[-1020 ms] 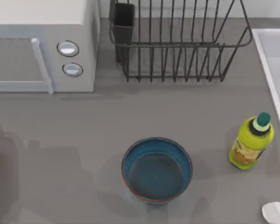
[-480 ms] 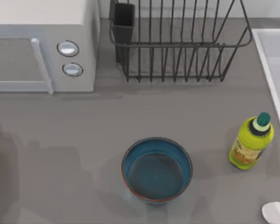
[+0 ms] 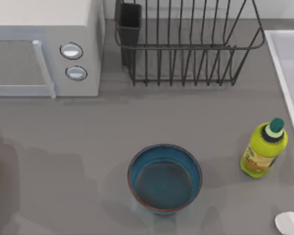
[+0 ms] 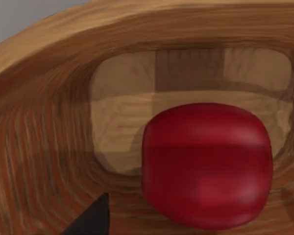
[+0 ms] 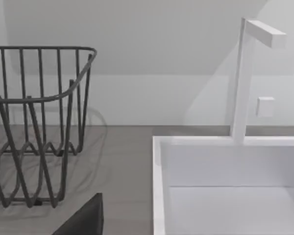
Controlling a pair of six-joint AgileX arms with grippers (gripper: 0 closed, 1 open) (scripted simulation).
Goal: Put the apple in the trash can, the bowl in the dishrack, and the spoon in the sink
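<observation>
The red apple (image 4: pixel 207 164) lies inside a round wood-grained container, the trash can (image 4: pixel 44 127), seen close up in the left wrist view. A dark part of my left gripper (image 4: pixel 90 220) juts in beside the apple, apart from it. The teal bowl (image 3: pixel 164 177) with its reddish rim stands upright at the table's front middle. The dark wire dishrack (image 3: pixel 186 46) (image 5: pixel 39 98) stands at the back. At the front right corner lies the spoon's pale oval head (image 3: pixel 290 223). The white sink (image 3: pixel 284 44) (image 5: pixel 159 186) runs along the right edge. A dark part of my right gripper (image 5: pixel 85 218) hangs near the sink and rack.
A white microwave (image 3: pixel 44 49) fills the back left. A yellow-green bottle (image 3: pixel 264 149) with a green cap stands between the bowl and the sink. A black utensil cup (image 3: pixel 130 22) sits at the rack's left corner. A white faucet (image 5: pixel 245 78) rises behind the sink.
</observation>
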